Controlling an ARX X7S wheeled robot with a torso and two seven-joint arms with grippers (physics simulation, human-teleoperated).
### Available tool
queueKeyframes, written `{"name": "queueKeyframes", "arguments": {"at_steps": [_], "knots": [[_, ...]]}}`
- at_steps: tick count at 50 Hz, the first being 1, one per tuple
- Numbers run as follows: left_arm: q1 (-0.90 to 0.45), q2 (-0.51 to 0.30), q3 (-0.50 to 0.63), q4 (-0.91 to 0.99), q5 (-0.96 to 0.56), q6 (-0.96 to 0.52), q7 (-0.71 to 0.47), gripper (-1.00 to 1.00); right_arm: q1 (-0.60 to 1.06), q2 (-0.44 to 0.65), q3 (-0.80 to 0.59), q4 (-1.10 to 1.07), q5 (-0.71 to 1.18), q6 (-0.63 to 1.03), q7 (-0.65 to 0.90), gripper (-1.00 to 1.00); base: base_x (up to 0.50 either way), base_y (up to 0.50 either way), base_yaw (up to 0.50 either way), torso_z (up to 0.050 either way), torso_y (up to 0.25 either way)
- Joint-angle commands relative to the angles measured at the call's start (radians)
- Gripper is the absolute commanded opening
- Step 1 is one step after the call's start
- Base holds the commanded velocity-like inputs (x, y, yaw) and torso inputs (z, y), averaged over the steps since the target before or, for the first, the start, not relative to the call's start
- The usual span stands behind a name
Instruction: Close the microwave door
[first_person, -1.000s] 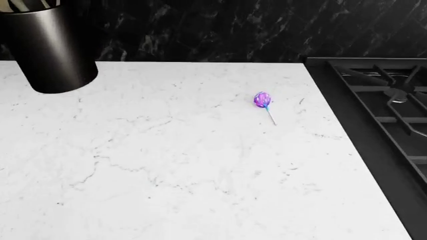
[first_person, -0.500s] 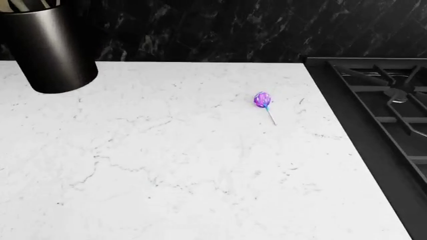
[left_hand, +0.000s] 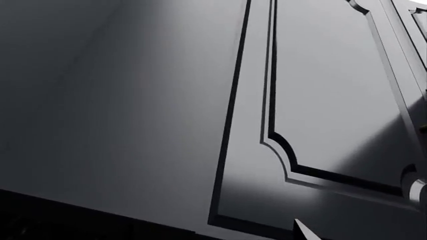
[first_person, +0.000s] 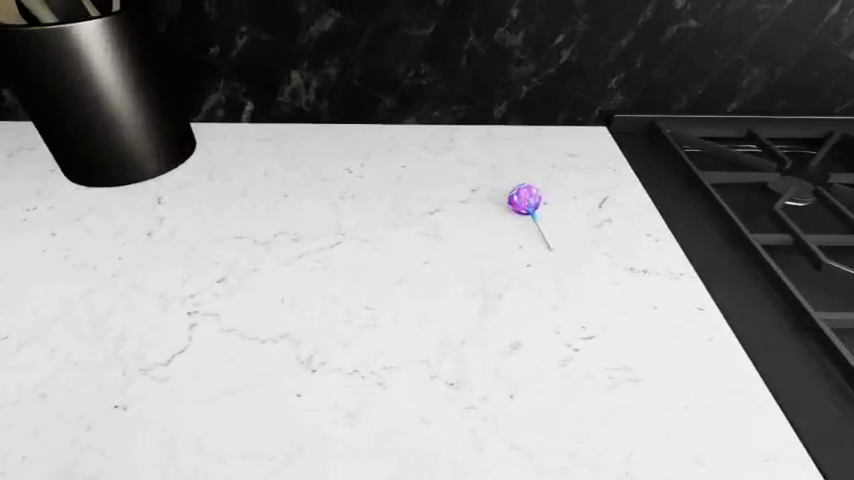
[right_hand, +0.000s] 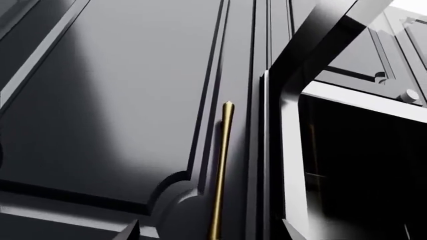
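Little of the robot's own body shows: only small dark, pointed finger tips, one on the left gripper (left_hand: 303, 231) and two on the right gripper (right_hand: 130, 232), all plain black, without visible cables, screws or markings.

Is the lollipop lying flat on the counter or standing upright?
Lying flat. In the head view the lollipop rests on the white counter, its stick pointing toward the camera.

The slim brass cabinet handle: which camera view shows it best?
The right wrist view: the slim brass cabinet handle runs along a dark panelled door there. The left wrist view shows only dark panels; the head view shows mainly the white marble counter.
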Motion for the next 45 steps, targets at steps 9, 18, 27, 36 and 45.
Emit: {"name": "queueKeyframes", "arguments": {"at_steps": [9, 18, 27, 36, 45], "knots": [[0.000, -0.007, 0.008, 0.004, -0.003, 0.011, -0.002, 1.00, 0.023, 0.011, -0.048, 0.075, -0.149, -0.023, -0.126, 1.00, 0.00, 0.00, 0.00, 0.000, 0.000], [0.003, -0.008, 0.011, 0.007, 0.000, 0.014, 0.001, 1.00, 0.024, 0.032, -0.054, 0.090, -0.184, -0.024, -0.160, 1.00, 0.00, 0.00, 0.00, 0.000, 0.000], [0.005, -0.010, 0.015, 0.009, 0.001, 0.018, 0.001, 1.00, 0.025, 0.046, -0.057, 0.102, -0.210, -0.023, -0.190, 1.00, 0.00, 0.00, 0.00, 0.000, 0.000], [0.005, -0.012, 0.019, 0.008, 0.001, 0.023, 0.000, 1.00, 0.015, 0.052, -0.068, 0.116, -0.244, -0.034, -0.219, 1.00, 0.00, 0.00, 0.00, 0.000, 0.000], [0.006, -0.014, 0.022, 0.009, 0.001, 0.028, 0.000, 1.00, 0.008, 0.057, -0.083, 0.135, -0.280, -0.047, -0.249, 1.00, 0.00, 0.00, 0.00, 0.000, 0.000]]}}
